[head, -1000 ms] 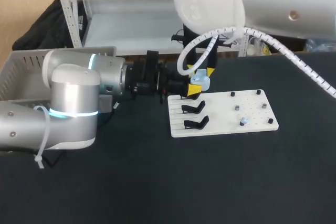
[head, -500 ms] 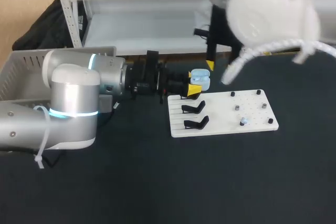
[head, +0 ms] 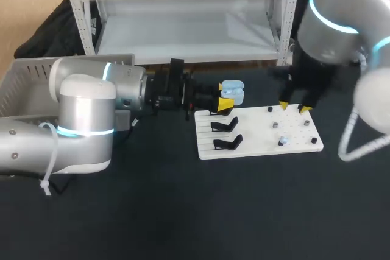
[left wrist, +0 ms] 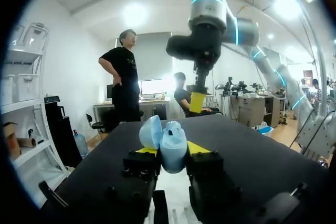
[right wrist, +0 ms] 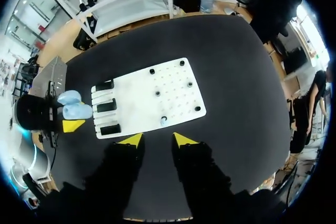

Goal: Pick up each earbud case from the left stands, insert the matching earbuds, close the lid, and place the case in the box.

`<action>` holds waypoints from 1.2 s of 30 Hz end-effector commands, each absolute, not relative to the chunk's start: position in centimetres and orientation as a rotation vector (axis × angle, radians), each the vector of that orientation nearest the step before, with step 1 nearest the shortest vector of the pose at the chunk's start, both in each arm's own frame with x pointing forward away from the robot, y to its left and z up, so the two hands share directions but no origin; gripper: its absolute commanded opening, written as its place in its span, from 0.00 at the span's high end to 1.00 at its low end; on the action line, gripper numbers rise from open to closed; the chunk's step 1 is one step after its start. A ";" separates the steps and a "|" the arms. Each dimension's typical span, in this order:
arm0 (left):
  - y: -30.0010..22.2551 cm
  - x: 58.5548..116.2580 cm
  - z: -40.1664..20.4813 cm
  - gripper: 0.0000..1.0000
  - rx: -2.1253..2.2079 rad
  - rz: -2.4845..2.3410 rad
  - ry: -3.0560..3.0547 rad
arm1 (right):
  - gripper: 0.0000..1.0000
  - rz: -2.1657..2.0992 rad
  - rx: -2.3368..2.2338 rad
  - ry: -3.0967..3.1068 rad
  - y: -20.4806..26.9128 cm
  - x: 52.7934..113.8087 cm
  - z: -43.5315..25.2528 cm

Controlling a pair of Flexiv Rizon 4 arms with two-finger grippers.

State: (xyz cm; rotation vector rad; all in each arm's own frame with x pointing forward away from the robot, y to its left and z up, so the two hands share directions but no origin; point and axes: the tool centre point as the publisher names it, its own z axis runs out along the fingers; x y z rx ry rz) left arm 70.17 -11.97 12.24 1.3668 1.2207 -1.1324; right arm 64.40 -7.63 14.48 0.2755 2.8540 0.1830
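Left gripper [head: 223, 105] is holding the pale blue rounded plastic earbud case [head: 231, 92], jaws clamped on its lower body from both sides. The case's lid is standing open, tipped back. The case is sitting just beside the stand end of the white perforated board [head: 256, 144], above the matte black counter [head: 183, 211]. In the head view, two black forked stands [head: 224, 126] are showing on the board; the right wrist view is showing three. A small pale item [head: 281, 141], too small to tell what it is, is resting among the board's pegs. Right gripper [head: 294, 108] is hovering over the board's peg end, jaws apart, gripping nothing.
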 end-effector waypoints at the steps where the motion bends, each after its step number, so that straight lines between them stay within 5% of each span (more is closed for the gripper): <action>1: -12.0 70.1 12.2 1.00 1.365 -1.129 1.223 | 0.67 0.371 0.196 2.788 -8.1 64.4 12.3; 22: -12.0 70.1 12.2 1.00 1.365 -1.129 1.223 | 0.51 0.278 0.009 2.868 -8.0 65.5 5.6; 36: -12.0 70.1 12.2 1.00 1.365 -1.129 1.223 | 0.55 0.243 0.079 2.885 -7.6 65.4 3.2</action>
